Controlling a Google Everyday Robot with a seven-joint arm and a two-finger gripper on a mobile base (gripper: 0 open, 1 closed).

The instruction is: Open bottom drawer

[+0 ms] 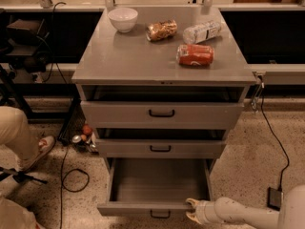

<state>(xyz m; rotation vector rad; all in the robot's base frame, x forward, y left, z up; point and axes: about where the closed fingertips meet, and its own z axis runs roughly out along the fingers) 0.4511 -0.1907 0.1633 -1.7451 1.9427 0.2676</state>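
Observation:
The bottom drawer point(159, 185) of the grey cabinet is pulled far out, and its plain grey tray is bare inside. Its small black bar handle point(159, 215) shows at the lower edge of the front panel. My gripper point(191, 211) is at the right end of the drawer's front edge, with the white arm coming in from the lower right. One fingertip sits on top of the front lip and the other below it. The middle drawer point(160, 148) and the top drawer point(161, 113) are each out a little.
On the cabinet top point(124, 56) are a white bowl point(123, 19), a lying brown-gold can, a lying plastic bottle point(202, 31) and a lying red can point(195, 55). A person's leg and shoe point(28, 147) and cables are on the floor at left. A cord and a black box point(275, 197) lie at right.

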